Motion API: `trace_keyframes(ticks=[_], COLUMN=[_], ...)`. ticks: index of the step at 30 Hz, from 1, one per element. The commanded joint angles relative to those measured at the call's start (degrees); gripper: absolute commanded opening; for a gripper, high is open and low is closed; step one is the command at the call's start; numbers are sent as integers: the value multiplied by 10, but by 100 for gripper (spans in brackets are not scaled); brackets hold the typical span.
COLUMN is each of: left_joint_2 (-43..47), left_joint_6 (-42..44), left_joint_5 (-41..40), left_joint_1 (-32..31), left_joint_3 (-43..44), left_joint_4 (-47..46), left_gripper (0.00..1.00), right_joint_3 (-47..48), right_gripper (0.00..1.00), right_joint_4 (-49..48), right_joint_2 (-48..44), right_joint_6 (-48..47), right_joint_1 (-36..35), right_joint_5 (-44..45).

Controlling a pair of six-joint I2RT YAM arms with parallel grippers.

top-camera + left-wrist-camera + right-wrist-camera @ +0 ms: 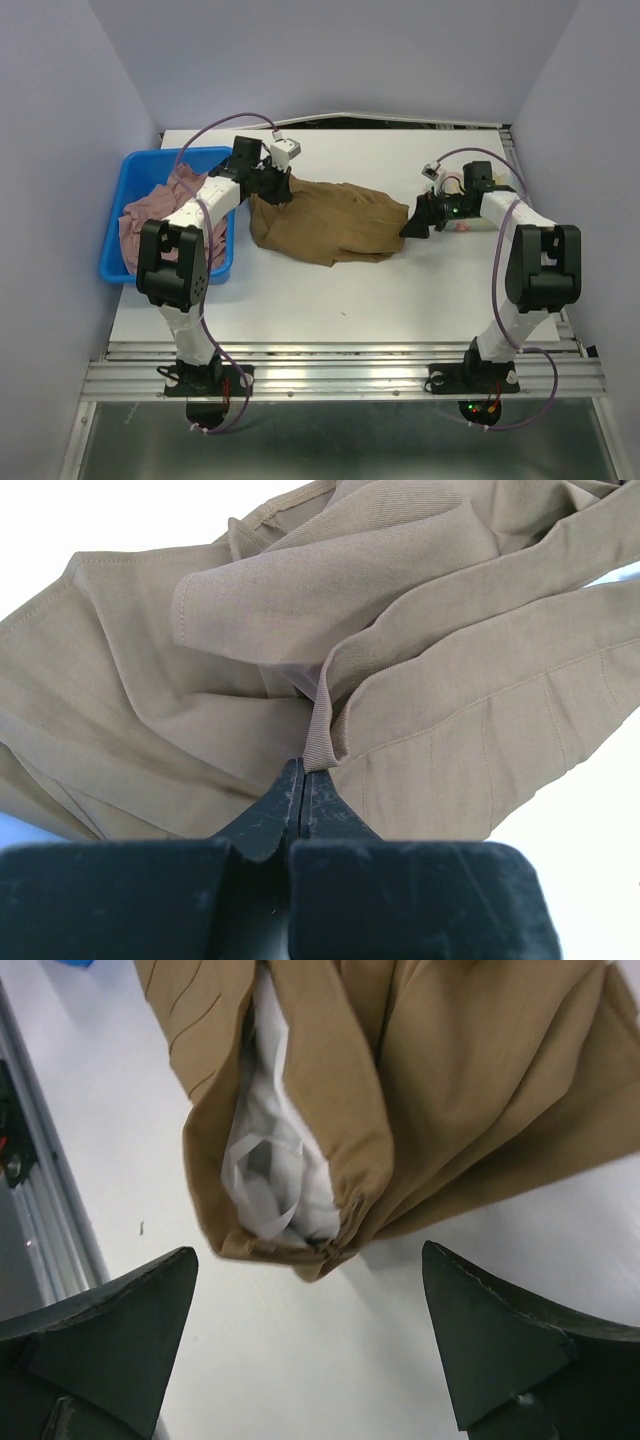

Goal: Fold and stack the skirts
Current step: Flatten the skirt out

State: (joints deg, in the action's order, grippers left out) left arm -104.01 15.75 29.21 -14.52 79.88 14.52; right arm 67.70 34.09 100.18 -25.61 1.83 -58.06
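Your left arm (188, 260) and right arm (525, 262) are built alike: white link shells joined by bulky black joint housings, each on a black base (205, 375) with small red and green lights glowing beside it. A thin purple cable (228, 122) loops over the left arm, and a second one follows the right arm to its foot. The left wrist carries a small white camera block (285, 150). A green light (456, 212) shows on the right wrist. Your left gripper (303, 770) is matte black, its fingers tapering to thin, scuffed tips. Your right gripper (310, 1255) has dark wedge-shaped fingers (110, 1330) with scratched, worn edges.
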Motion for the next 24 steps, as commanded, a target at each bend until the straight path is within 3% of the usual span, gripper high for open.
trace_keyframes(ticks=[1,2,8,10,11,12,18,24], left_joint_2=[-1,-1,11,21,26,30,81,193], left_joint_6=[3,2,-6,-9,-9,-12,-15,-19], left_joint_5=[-3,-3,0,0,0,0,-11,-50], left_joint_1=[4,4,8,11,13,17,34,45], left_joint_3=[30,31,34,37,37,41,78,95], left_joint_4=[-5,-5,-14,-13,-13,-13,-12,-53], left_gripper=[0,0,0,0,0,0,0,0], right_joint_3=[-1,-1,3,21,21,31,79,132], right_gripper=[97,95,47,12,12,1,1,1], right_joint_4=[-139,-152,-251,-256,-256,-256,-255,-251], right_joint_2=[15,19,19,11,5,-2,-82,-202], right_joint_6=[49,56,116,126,129,129,171,187], right_joint_1=[-16,-22,-28,-28,-28,-28,-15,-2], right_joint_5=[10,9,20,19,22,27,71,152])
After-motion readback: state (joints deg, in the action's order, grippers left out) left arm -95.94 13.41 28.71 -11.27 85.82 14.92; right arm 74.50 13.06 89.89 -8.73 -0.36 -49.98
